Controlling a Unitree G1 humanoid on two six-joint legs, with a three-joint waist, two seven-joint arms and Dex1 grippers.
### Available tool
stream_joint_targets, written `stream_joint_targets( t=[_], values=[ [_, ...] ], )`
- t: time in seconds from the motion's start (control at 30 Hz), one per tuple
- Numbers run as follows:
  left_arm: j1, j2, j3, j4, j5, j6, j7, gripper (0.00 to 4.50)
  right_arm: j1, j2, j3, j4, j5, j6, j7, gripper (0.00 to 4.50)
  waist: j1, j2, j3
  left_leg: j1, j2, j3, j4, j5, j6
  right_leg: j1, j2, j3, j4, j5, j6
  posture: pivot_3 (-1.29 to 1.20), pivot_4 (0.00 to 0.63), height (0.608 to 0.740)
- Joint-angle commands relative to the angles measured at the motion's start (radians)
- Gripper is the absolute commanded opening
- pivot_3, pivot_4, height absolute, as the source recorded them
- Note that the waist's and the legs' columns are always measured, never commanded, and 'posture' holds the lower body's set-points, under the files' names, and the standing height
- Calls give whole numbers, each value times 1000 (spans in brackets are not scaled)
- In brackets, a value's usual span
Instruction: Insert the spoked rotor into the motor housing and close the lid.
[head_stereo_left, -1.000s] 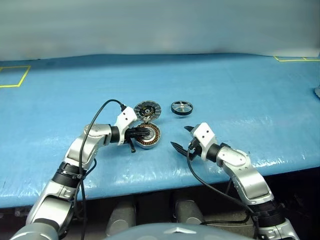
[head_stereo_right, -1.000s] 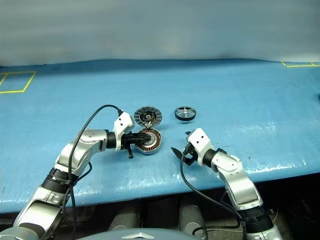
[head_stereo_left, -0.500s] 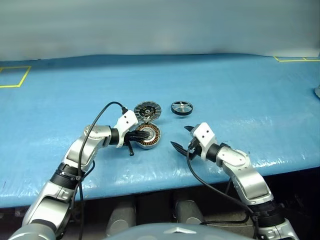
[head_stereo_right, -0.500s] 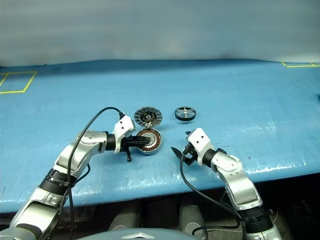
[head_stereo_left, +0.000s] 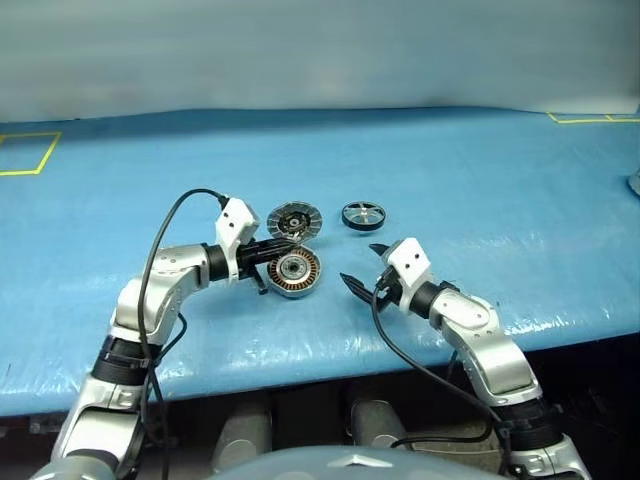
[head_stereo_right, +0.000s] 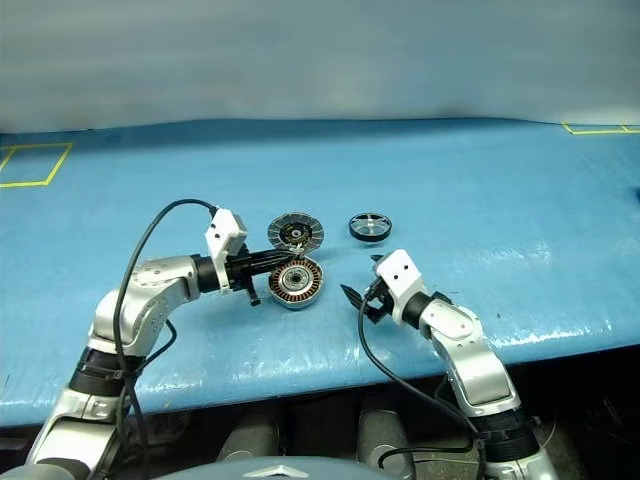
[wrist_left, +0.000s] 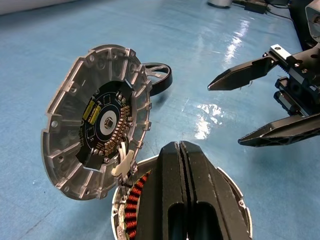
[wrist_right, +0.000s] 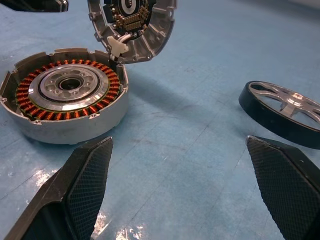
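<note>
Lid (head_stereo_left: 294, 219) open, spoked rotor (head_stereo_left: 363, 215) not yet inserted, lying beyond my wide-open right gripper (head_stereo_left: 362, 268). My left gripper (wrist_left: 180, 165), fingers pressed together and empty, hovers over the motor housing (wrist_right: 65, 95).

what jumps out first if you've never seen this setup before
The motor housing lies open near the middle of the blue table, its copper windings bare, with the lid hinged up at its far edge. The spoked rotor lies apart to its right, untouched. The left gripper, jaws shut, hangs over the housing, while the right gripper waits with jaws wide open beside it.
</note>
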Motion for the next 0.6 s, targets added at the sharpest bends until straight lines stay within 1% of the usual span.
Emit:
stream_joint_targets(
  t=[0.03,0.17,0.37,0.6],
  values=[
    [52,27,-3,-77,-1,-10,0,35,-52,13,-37,12,-3,7,-45,4500,1,0,0,0,0,0,0,0,0,0,0,0,0,0,0,0,150,740],
    [123,44,-20,-131,22,-47,18,35,-131,21,-47,81,-24,63,-94,4500,4,0,0,0,0,1,0,0,0,0,0,1,0,-1,-3,0,150,740],
    [168,25,-1,-144,29,-82,65,35,-287,33,-51,227,-56,103,-143,4500,3,0,0,0,0,2,0,0,0,-1,0,2,0,0,-4,0,150,740],
    [195,21,-6,-155,32,-103,94,35,-463,52,-107,394,-8,137,-137,4500,0,0,0,0,0,2,0,0,0,-1,0,2,0,3,-7,0,150,740]
  ],
)
